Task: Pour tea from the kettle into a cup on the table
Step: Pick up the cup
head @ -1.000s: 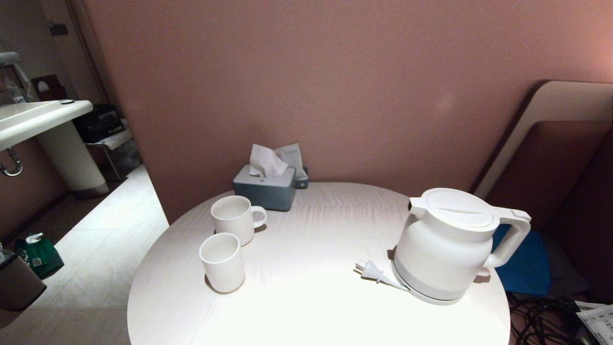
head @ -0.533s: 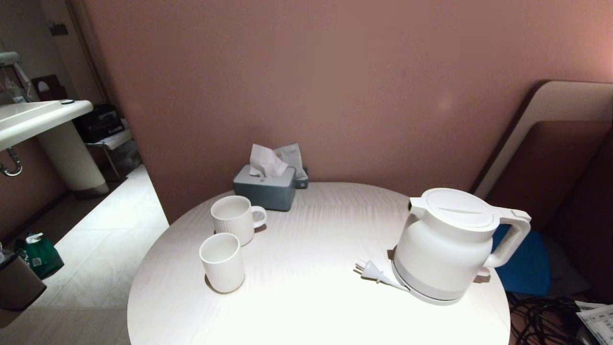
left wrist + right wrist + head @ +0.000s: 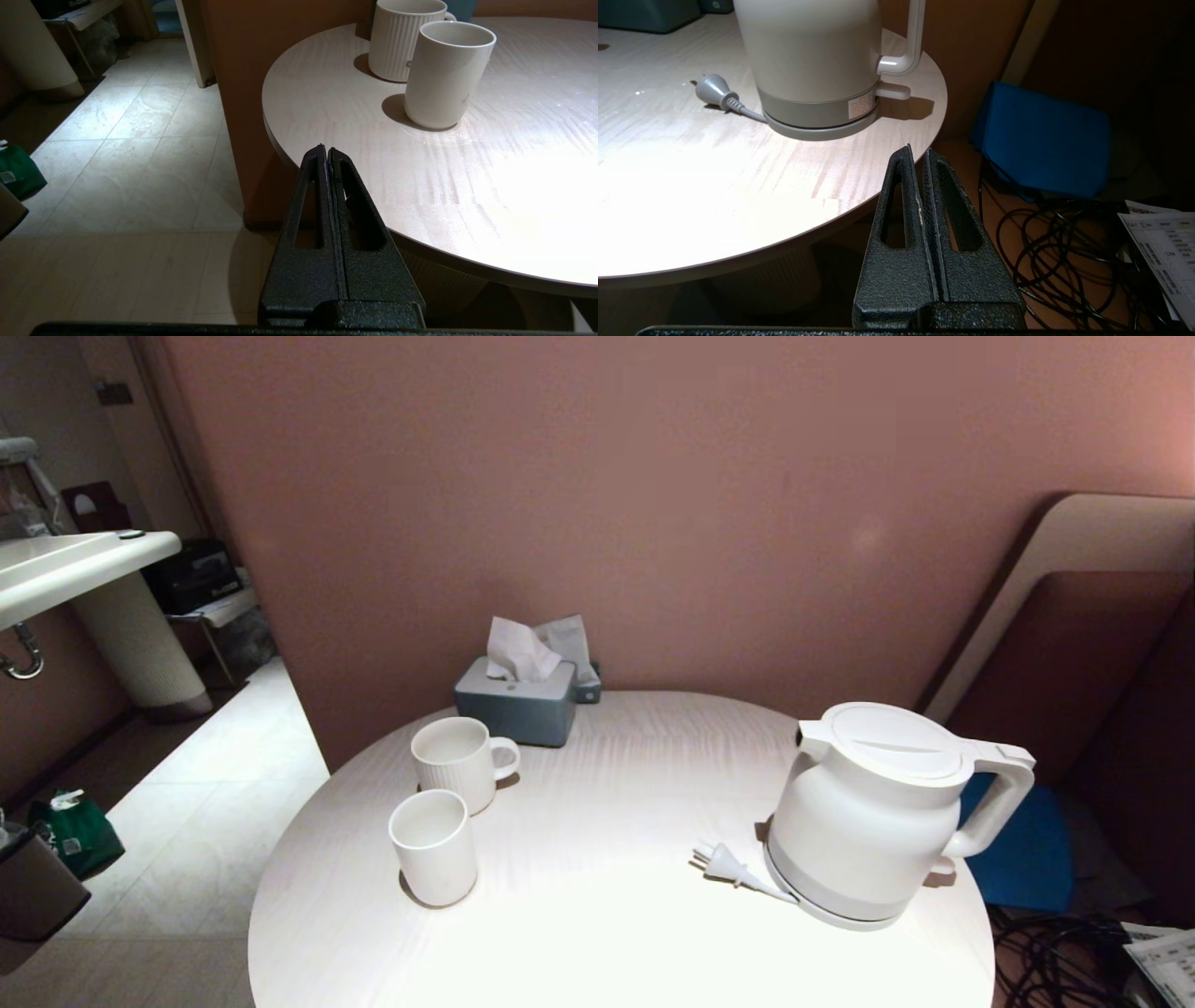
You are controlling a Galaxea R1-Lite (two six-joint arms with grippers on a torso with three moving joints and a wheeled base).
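The white kettle (image 3: 878, 807) stands upright on its grey base disc at the right of the round table (image 3: 607, 915), handle toward the right edge; its lower body shows in the right wrist view (image 3: 812, 51). The smooth white cup (image 3: 433, 847) stands at the left, also seen in the left wrist view (image 3: 446, 72). No tea is visible. Neither arm shows in the head view. My left gripper (image 3: 325, 150) hangs shut and holding nothing below the table's left rim. My right gripper (image 3: 917, 151) is shut with nothing in it, just off the table's right rim near the kettle.
A ribbed white mug (image 3: 457, 761) with a handle stands just behind the cup. A grey tissue box (image 3: 516, 705) sits at the back. The base's cord and plug (image 3: 724, 863) lie left of the kettle. Cables (image 3: 1064, 252) and a blue cushion (image 3: 1045, 140) lie on the floor to the right.
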